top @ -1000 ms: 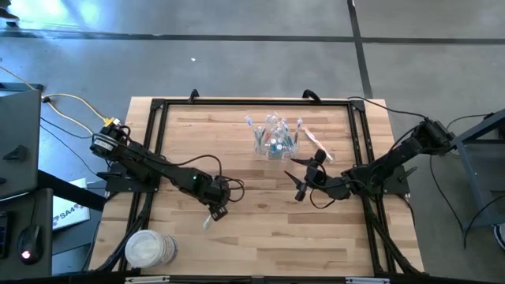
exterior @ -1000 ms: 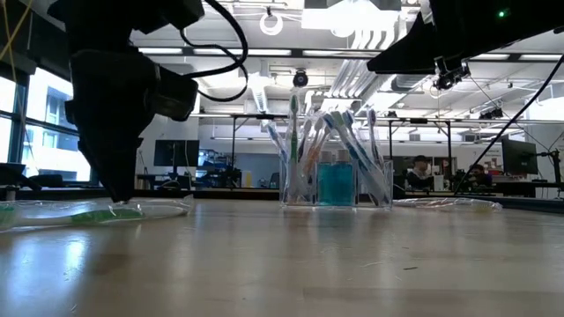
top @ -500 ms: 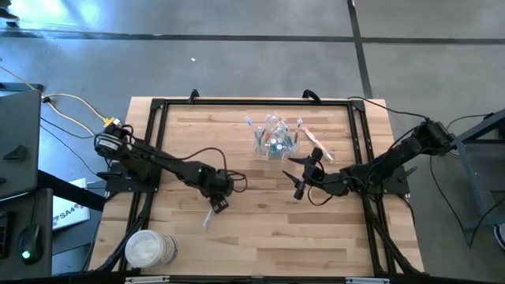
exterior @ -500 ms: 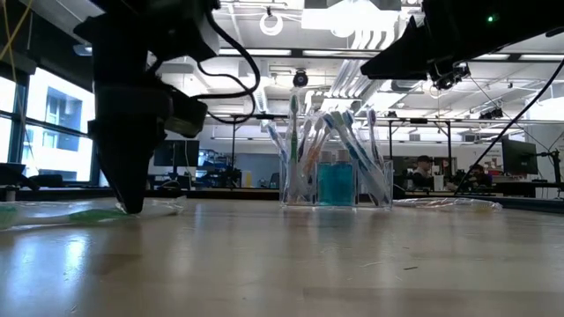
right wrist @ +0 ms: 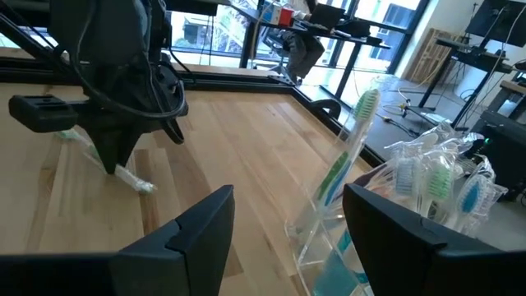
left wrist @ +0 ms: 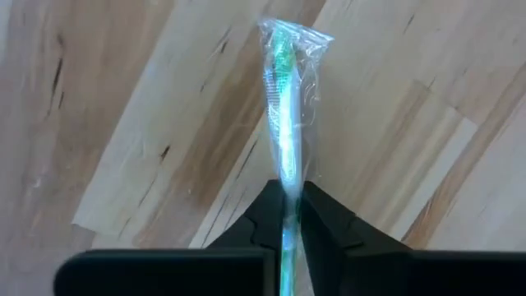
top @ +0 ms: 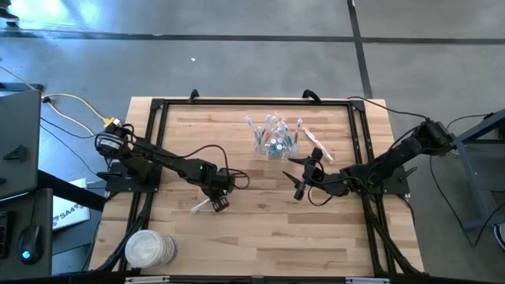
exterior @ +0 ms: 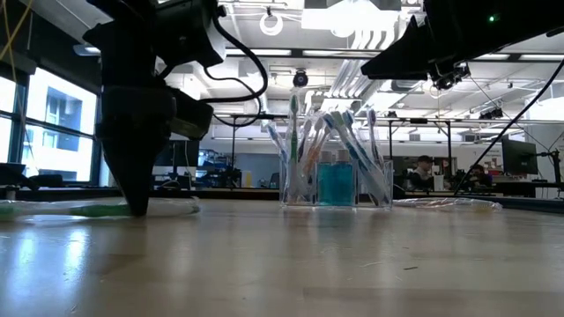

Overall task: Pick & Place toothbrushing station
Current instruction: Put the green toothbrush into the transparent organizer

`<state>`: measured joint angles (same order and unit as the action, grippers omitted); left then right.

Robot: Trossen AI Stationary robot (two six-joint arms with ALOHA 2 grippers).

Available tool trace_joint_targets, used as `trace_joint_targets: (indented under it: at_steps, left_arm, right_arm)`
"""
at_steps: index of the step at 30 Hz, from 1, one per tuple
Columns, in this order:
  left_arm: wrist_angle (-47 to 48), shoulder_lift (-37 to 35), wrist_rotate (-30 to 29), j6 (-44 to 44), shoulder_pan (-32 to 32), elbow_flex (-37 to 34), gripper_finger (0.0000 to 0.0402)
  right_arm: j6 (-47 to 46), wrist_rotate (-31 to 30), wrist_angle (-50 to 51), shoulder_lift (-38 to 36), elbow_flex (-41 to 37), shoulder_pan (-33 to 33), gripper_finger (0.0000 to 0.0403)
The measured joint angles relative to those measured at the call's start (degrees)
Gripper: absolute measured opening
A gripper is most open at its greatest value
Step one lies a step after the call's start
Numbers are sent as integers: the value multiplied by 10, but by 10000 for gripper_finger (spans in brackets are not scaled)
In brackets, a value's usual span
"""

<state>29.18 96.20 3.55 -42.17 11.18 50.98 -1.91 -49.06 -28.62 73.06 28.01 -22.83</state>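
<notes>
Pale wood planks form the bench, framed by a black rail, seen from straight above. The landmark is the clear plastic cup standing near the far edge at the middle, holding a bunch of toothbrushes upright and fanned out; in the low view a blue item sits inside it among the handles.

Far to the left of the cup, at the bench's near left corner, stands a white round tub.

Left of the cup and nearer the front, the left end effector is down at the bench surface. Its two dark fingers are clenched on a wrapped green toothbrush, pinching the handle from both sides. The brush is sealed in a clear plastic sleeve and lies flat on the wood, its bristle end pointing away from the fingers. From above, the wrapped brush sticks out from the end effector on the side away from the cup.

Just right of the cup, a loose wrapped toothbrush lies on the bench.

Right of the cup and a little nearer the front, the right end effector hangs above the bench with its fingers partly open, grasping nothing, facing the cup.
</notes>
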Motion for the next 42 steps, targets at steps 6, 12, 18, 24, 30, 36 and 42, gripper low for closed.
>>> trace_joint_targets:
  at_steps: [6,12,18,24,30,36,42]
  left_arm:
    - [-8,-27,-39,23,2,-2,15]
    - [-3,-84,-106,44,1,-2,15]
    - [4,-140,-159,73,1,-1,15]
    - [-39,-189,-243,208,16,-1,15]
    - [-159,-217,-344,529,104,6,15]
    - [-292,-203,-485,787,208,44,15]
    - [-382,-147,-516,973,263,79,15]
  right_arm:
    - [0,0,0,0,0,0,222]
    - [0,0,0,0,0,0,222]
    - [1,0,1,0,0,0,222]
    - [-1,16,-4,0,0,0,222]
    - [-96,83,-41,0,0,6,222]
    - [-221,237,-63,0,0,44,222]
    - [-265,363,-87,0,0,70,222]
